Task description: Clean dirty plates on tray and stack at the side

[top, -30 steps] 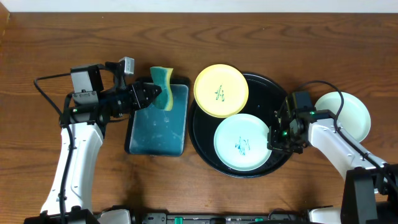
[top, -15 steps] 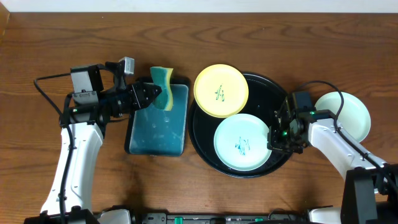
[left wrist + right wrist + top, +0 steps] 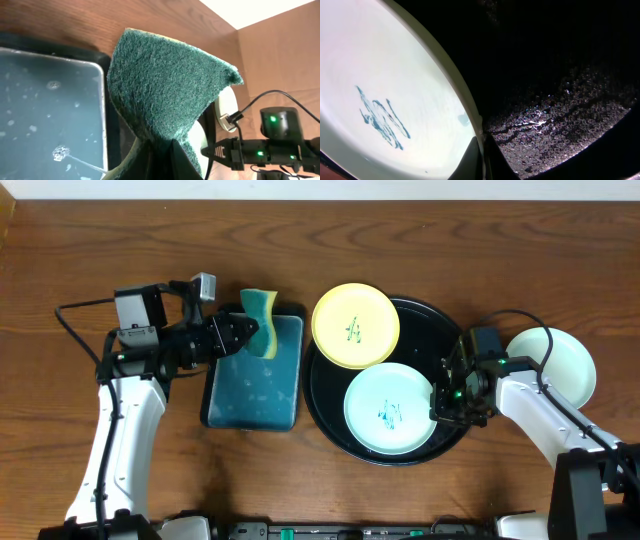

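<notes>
A large round black tray [image 3: 440, 330] holds a pale yellow plate [image 3: 356, 326] with green marks, propped on its upper-left rim, and a mint-blue plate [image 3: 390, 409] with blue scribbles at the front. A second mint plate [image 3: 560, 365] lies on the table to the right of the tray. My right gripper [image 3: 437, 406] is shut on the right rim of the scribbled mint plate [image 3: 380, 90]; its fingertips [image 3: 470, 162] pinch the rim over the black tray [image 3: 560, 100]. My left gripper [image 3: 252, 333] is shut on a green-and-yellow sponge [image 3: 262, 315], seen close in the left wrist view [image 3: 165, 85].
A rectangular teal tray [image 3: 254, 380] with wet spots lies left of the black tray, under the sponge; it also shows in the left wrist view [image 3: 45, 105]. The wooden table [image 3: 60, 480] extends all round. Cables run from both arms.
</notes>
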